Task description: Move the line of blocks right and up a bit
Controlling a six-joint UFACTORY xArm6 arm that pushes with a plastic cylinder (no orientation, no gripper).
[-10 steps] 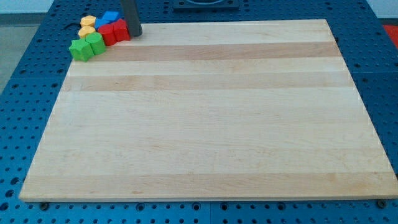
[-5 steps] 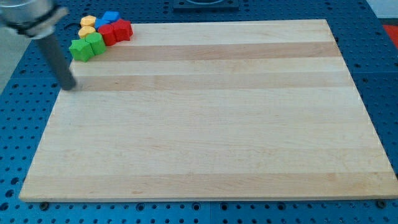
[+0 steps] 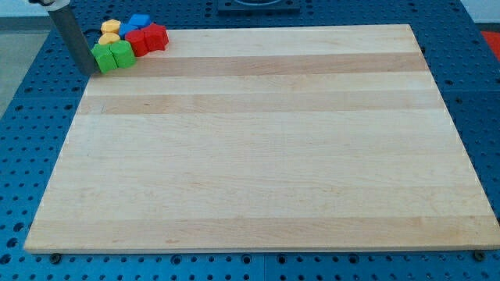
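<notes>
A cluster of blocks sits at the top left corner of the wooden board (image 3: pixel 258 140). Two green blocks (image 3: pixel 112 55) lie lowest and leftmost, two red blocks (image 3: pixel 146 39) run up and right from them. Two yellow blocks (image 3: pixel 109 32) and two blue blocks (image 3: pixel 135 23) lie behind them, near the board's top edge. My tip (image 3: pixel 87 71) is at the board's left edge, touching or just beside the left green block's left side.
The board rests on a blue perforated table (image 3: pixel 31 117). The blocks lie close to the board's top and left edges.
My tip went from the right of the red blocks down and left around the cluster, then up to the green blocks' left side. The green blocks have shifted slightly right and up.
</notes>
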